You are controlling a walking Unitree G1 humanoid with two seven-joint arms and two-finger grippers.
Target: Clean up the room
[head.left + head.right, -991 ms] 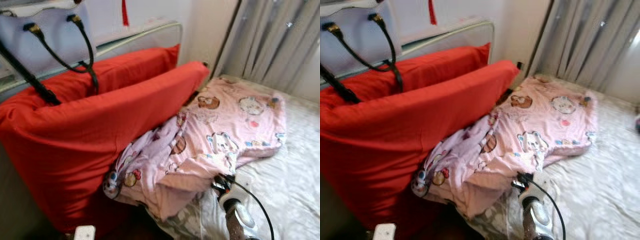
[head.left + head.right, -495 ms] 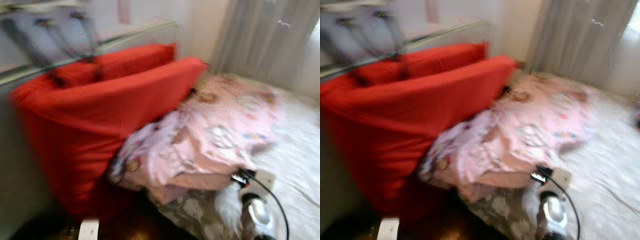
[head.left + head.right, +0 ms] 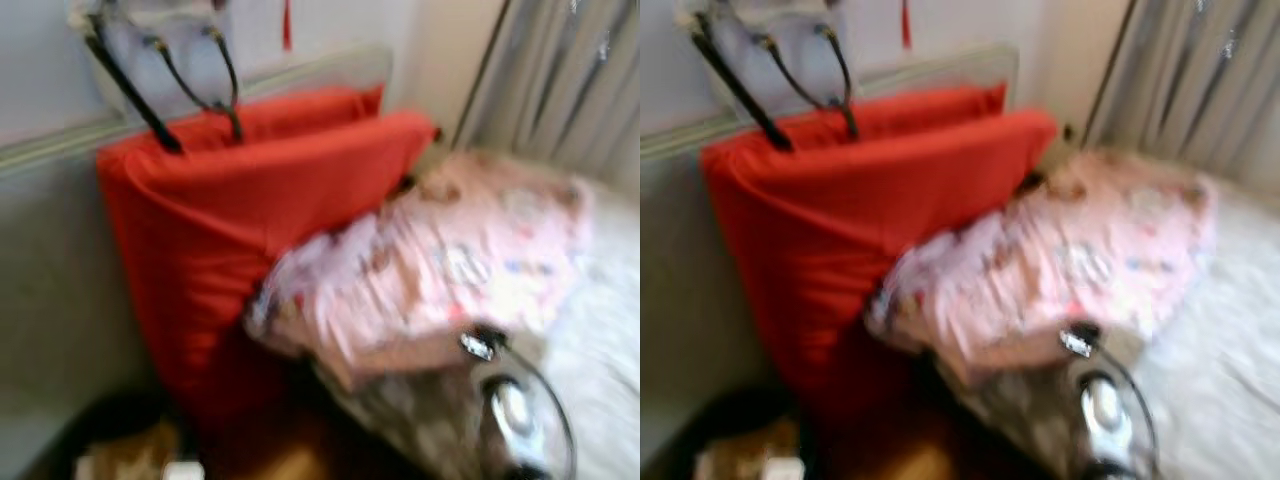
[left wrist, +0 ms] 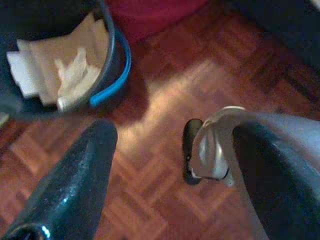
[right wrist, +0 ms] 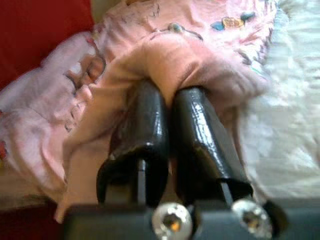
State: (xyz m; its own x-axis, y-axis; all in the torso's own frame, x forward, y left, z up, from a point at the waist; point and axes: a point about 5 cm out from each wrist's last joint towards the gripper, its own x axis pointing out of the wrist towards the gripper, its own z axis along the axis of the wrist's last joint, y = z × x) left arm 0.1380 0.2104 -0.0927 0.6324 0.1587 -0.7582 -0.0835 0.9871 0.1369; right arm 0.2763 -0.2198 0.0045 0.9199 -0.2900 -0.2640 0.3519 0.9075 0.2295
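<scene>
Head views are motion-blurred, so detail is coarse. I log one large red folded cushion: the front half (image 3: 250, 220) stands on edge from centre out to 9 o'clock, the second (image 3: 300, 108) just behind it at 11 o'clock. A pale handbag (image 3: 160, 35) sits at 11 o'clock, its dark straps (image 3: 130, 95) hanging onto the cushion. The headboard (image 3: 50, 150) runs along 10 o'clock, grey curtains (image 3: 570, 80) hang at 1 o'clock, and a white sheet (image 3: 610, 330) lies at 4 o'clock. In the left wrist view I see parquet floor (image 4: 165, 95) and a dark bucket (image 4: 119, 60) with a blue rim, holding paper scraps (image 4: 65, 65)
</scene>
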